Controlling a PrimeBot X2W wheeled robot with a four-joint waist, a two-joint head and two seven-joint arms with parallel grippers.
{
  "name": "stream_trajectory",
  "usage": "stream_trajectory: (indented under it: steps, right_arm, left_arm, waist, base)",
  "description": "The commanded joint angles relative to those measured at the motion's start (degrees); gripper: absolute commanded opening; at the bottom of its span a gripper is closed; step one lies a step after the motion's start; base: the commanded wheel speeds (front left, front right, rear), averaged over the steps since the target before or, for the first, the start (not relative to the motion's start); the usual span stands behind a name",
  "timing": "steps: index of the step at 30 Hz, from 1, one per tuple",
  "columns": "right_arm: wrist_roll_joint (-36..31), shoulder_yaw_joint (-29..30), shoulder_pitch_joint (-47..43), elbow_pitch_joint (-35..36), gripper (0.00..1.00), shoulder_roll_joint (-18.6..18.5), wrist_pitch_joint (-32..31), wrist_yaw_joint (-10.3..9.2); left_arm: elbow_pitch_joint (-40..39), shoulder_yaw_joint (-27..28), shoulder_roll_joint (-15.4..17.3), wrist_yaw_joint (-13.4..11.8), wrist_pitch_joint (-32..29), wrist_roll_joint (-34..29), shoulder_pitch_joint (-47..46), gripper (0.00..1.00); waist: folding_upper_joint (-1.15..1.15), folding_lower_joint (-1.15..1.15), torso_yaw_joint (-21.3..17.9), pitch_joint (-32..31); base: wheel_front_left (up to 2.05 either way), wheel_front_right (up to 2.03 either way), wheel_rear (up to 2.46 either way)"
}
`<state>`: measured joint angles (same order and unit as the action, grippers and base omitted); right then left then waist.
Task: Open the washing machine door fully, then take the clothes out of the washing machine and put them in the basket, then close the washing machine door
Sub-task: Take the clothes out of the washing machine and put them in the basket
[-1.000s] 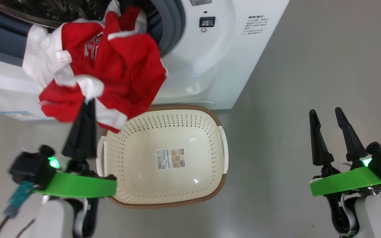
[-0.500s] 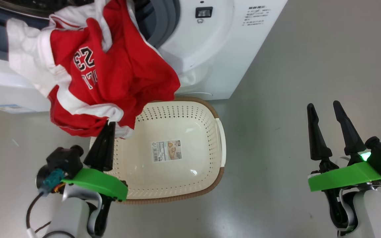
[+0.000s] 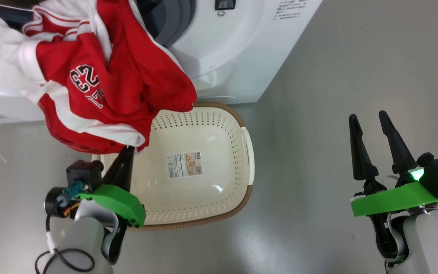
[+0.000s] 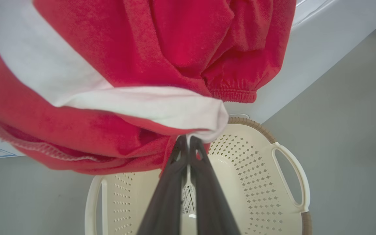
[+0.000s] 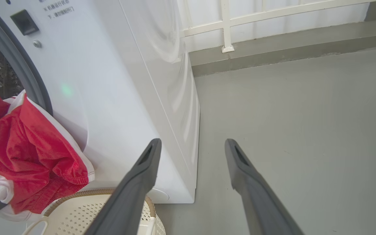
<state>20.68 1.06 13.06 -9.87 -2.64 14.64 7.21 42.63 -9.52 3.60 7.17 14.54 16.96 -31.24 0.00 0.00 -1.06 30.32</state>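
Clothes (image 3: 101, 76), red with white bands and a "23" in dark outlined type, hang in a bunch from the left gripper (image 3: 128, 149); its two dark fingers are pressed together on a white-trimmed edge of the cloth, as the left wrist view shows close up; the upper end of the bunch runs up to the open mouth of the washing machine (image 3: 234, 57), beside the grey gasket (image 3: 177, 19), and how much lies inside I cannot tell, since the frame cuts it off. Below, the basket (image 3: 222, 125) stands on the grey floor (image 3: 337, 76) just in front of the machine's lower front; the lowest folds of red cloth overhang its far left corner, above the rim rather than inside; its cream bottom lies in plain sight, with a sticker (image 3: 184, 164) near the middle. Right gripper (image 3: 367, 115) hovers over bare floor, well apart from the basket, its fingers spread wide and holding nothing.
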Motion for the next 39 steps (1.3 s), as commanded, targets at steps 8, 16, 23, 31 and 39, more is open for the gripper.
stream_trajectory:
  steps: [8, 16, 23, 31, 39]
  right_arm:
    - [0.1, -1.7, 1.0, 1.6, 1.00, -0.2, 0.4, 0.28]
    - [0.0, -1.7, 1.5, 1.7, 1.00, -0.2, 0.4, 0.28]
    - [0.0, -1.5, 1.6, 1.6, 1.00, -0.2, 0.4, 0.28]
    - [-0.4, -1.1, 1.6, 1.4, 1.00, -0.2, 0.4, 0.28]
    - [-1.0, -0.4, 1.2, 1.1, 1.00, -0.2, 0.4, 0.28]
  left_arm:
    - [5.6, -0.4, 2.2, 0.3, 0.5, 0.8, -4.0, 0.14]
    - [8.4, 0.0, 2.7, 0.3, 0.5, 1.4, -6.7, 0.88]
    - [9.3, 0.5, 3.1, 0.3, 0.5, 1.5, -7.8, 1.00]
    - [7.0, 2.1, 3.2, 0.3, 0.5, 2.3, -6.9, 1.00]
    - [-0.1, 5.4, 3.0, 0.3, 0.5, 2.3, -3.2, 1.00]
  waist:
    - [0.00, 0.00, -0.8, 2.1]
    - [0.00, 0.00, -1.0, 3.1]
    - [0.00, 0.00, -1.0, 3.2]
    - [0.00, 0.00, -0.1, 2.6]
    - [0.00, 0.00, 1.3, 1.2]
  base:
    - [0.00, 0.00, 0.00]
    - [0.00, 0.00, 0.00]
    - [0.00, 0.00, 0.00]
    - [0.00, 0.00, 0.00]
    - [0.00, 0.00, 0.00]
